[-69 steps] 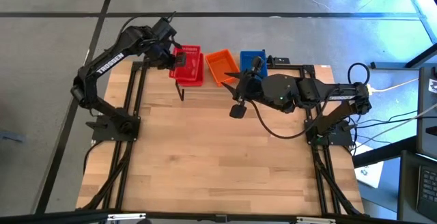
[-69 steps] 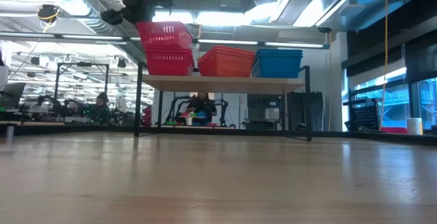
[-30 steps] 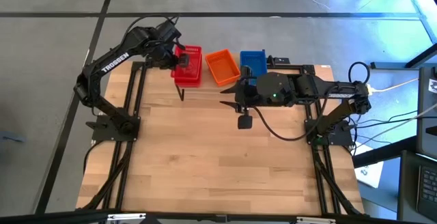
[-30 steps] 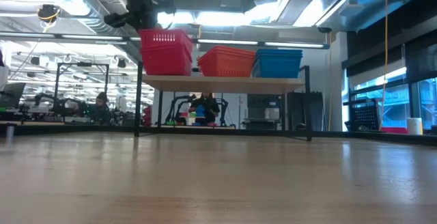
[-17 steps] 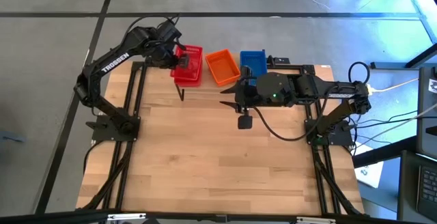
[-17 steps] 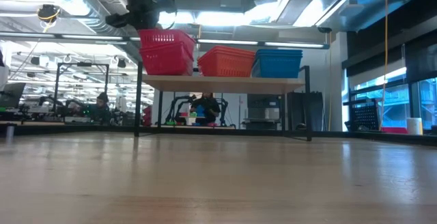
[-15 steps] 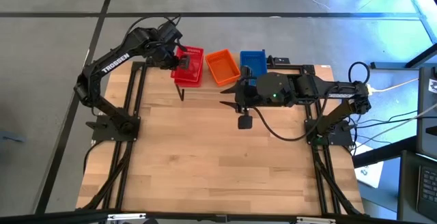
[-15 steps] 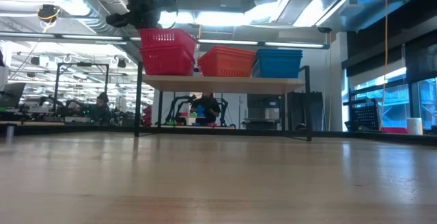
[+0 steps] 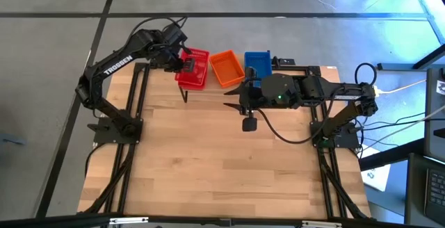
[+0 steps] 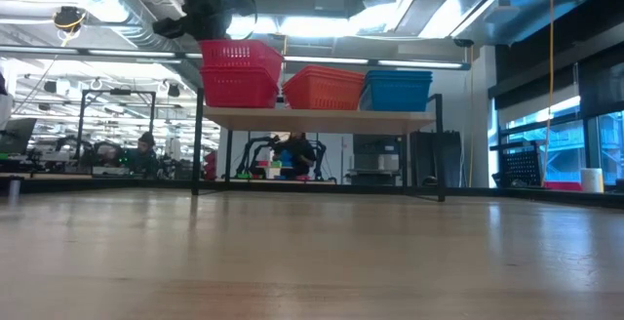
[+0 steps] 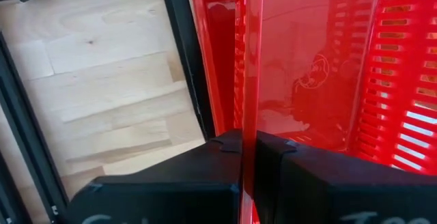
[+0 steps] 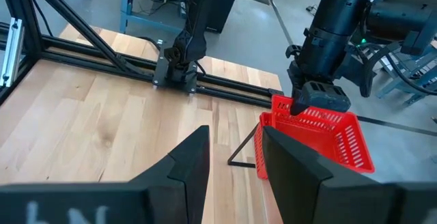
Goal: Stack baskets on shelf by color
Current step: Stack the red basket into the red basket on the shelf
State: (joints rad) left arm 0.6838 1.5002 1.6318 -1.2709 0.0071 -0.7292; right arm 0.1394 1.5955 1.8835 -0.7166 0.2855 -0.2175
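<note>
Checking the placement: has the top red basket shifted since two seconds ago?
Yes. The top red basket came down onto the red one below and moved toward the orange baskets.

1. Red baskets: bright red plastic with slotted, perforated walls, at one end of the shelf.
2. Orange baskets: vivid orange with fine mesh sides, the middle pile on the shelf.
3. Blue baskets: saturated blue, at the shelf's other end.
4. Shelf: pale wooden plank top on thin black legs.
5. Table: light wood in pale and honey strips, below the shelf, edged by black frame rails.
6. Left gripper and right gripper: matt black; the left arm bears white lettering.
7. Floor beyond the shelf: grey, crossed by dark lines.
</note>
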